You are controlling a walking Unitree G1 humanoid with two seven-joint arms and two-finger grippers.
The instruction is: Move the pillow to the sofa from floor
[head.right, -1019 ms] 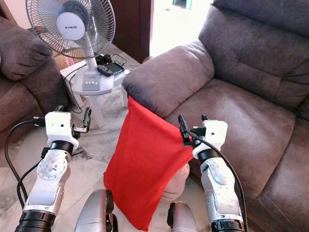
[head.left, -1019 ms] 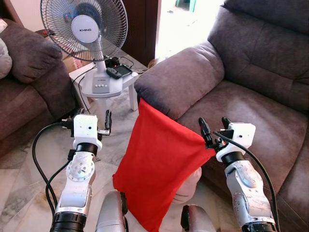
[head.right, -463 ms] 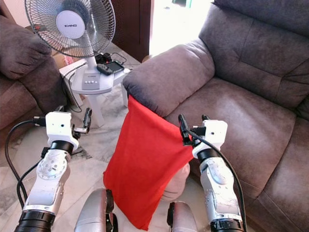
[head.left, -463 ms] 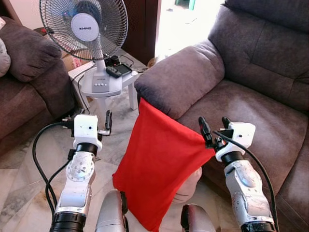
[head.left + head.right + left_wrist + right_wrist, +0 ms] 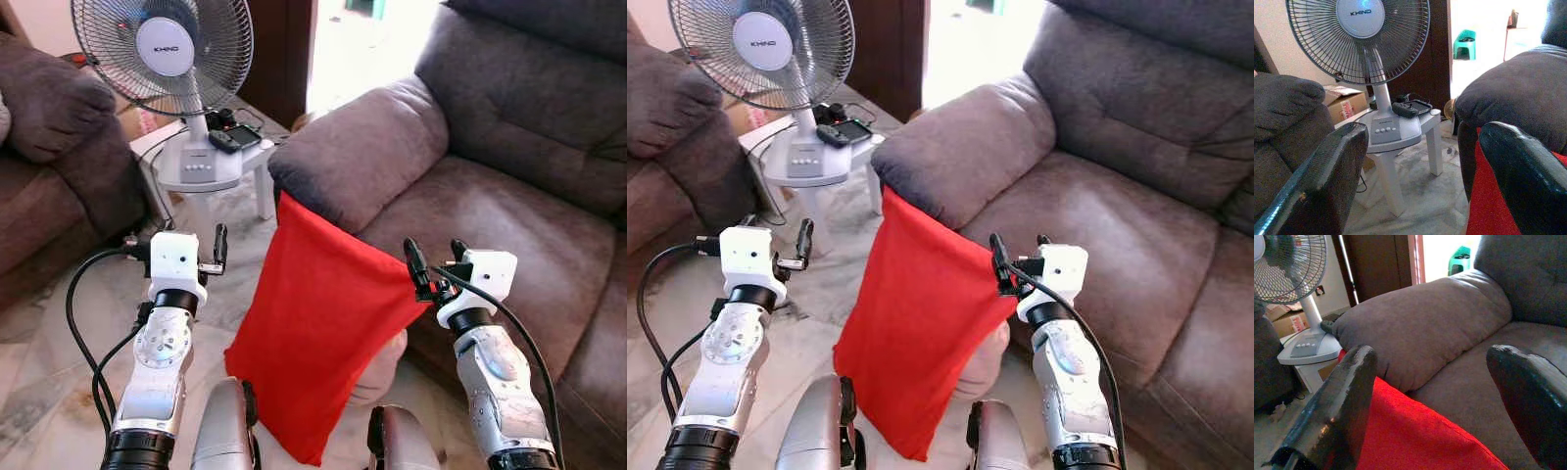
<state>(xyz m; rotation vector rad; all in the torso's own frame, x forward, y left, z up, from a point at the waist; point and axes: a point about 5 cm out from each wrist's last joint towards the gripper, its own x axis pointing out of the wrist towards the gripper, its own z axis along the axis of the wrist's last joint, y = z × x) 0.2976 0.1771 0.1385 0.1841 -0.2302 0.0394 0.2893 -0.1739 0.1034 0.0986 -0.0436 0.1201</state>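
The flat red fabric pillow [image 5: 318,333] is upright in front of the robot, its top corner touching the padded grey-brown armrest [image 5: 362,152] of the grey-brown upholstered sofa [image 5: 509,186] and its lower corner pointing down between the robot's legs, toward the pale marble-patterned tile floor [image 5: 49,382]. Set against the pictures from a second ago, both arms sit in the same pose relative to each other, while the pillow, the fan and the sofa have slid slightly across the frame, so the camera has moved a little and the pillow has not. That suggests the robot is not holding the pillow yet, and that the lift off the floor has not begun, nor the setting-down. The right gripper [image 5: 431,266] sits at the pillow's upper right edge with its black fingers spread apart, the near finger against the cloth; what actually bears the pillow's weight I cannot tell. The left gripper [image 5: 217,250] is raised beside the pillow, well apart from it, fingers apart and empty. Beyond stand a white pedestal fan with a wire cage [image 5: 162,49] on a small white plastic table [image 5: 230,171], a second dark sofa [image 5: 49,176] on the left, and a bright doorway [image 5: 367,44].
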